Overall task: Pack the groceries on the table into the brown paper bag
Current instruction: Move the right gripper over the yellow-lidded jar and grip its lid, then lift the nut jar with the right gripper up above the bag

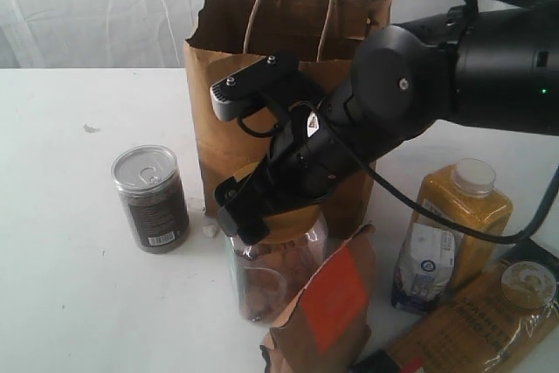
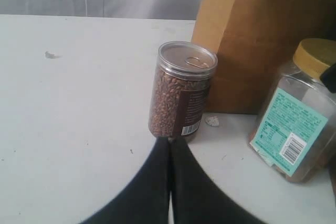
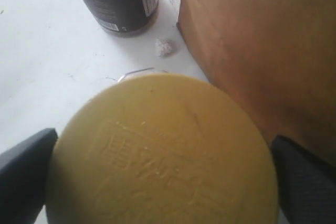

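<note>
Exterior view: the bag [image 1: 288,67] stands far-centre on the tabletop [image 1: 61,259], with the can [image 1: 150,198] to its left and the jar [image 1: 271,277] just near of it. The right tool [image 1: 275,216] is spread over the jar.
Left wrist view: the left tool [image 2: 170,156], pressed together and empty, sits just near of the can.
Right wrist view: spread fingers [image 3: 23,174] flank the jar's lid [image 3: 163,156].

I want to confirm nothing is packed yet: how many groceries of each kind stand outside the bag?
can: 1
jar: 1
pouch: 1
carton: 1
bottle: 1
spaghetti packet: 1
Total: 6
</note>
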{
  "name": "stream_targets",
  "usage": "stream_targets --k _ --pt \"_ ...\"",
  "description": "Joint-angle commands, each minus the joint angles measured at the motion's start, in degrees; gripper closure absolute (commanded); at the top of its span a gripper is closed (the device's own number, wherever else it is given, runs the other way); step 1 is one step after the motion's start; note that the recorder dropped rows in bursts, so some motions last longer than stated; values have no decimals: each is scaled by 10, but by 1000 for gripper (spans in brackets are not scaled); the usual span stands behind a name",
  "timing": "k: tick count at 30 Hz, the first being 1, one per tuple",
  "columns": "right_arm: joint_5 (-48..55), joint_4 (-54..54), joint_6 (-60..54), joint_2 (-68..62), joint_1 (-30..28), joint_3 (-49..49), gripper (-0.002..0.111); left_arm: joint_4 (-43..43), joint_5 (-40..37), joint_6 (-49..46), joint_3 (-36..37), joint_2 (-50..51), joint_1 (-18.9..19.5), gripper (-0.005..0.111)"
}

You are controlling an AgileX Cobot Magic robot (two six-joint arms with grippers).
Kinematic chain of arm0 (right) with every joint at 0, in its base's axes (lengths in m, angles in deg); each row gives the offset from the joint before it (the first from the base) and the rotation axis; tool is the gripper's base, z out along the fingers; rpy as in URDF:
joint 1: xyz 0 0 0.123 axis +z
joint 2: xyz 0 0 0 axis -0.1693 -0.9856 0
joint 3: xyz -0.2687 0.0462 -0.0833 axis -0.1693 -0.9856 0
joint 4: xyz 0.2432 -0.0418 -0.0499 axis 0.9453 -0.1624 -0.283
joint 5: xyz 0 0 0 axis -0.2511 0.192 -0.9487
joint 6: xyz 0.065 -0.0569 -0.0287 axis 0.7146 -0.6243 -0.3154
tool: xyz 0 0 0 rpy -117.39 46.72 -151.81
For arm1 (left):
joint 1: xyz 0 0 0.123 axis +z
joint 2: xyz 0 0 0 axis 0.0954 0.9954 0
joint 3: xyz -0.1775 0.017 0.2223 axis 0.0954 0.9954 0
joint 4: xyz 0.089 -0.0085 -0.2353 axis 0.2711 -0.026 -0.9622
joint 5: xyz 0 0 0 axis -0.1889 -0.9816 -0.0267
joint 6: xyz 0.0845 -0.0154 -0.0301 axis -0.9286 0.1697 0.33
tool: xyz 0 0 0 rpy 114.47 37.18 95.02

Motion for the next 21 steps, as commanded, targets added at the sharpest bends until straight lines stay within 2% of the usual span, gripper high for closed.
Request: stream_targets --k 1,6,9,12,17,21 --pt "6 3 4 -6 0 3 3 -6 -2 -1 2 -3 2 107" --pt "6 20 4 -6 0 3 4 -6 -2 -1 2 -3 2 107" --pt "14 25 0 -10 0 3 11 -6 -2 -1 2 -3 2 107" --pt "28 30 0 -18 0 3 25 -6 -2 -1 2 -3 2 107" --pt "46 33 70 -30 0 3 55 -6 -2 -1 2 -3 2 107" --pt "47 42 78 -26 0 3 75 -6 -2 -1 2 -3 2 107"
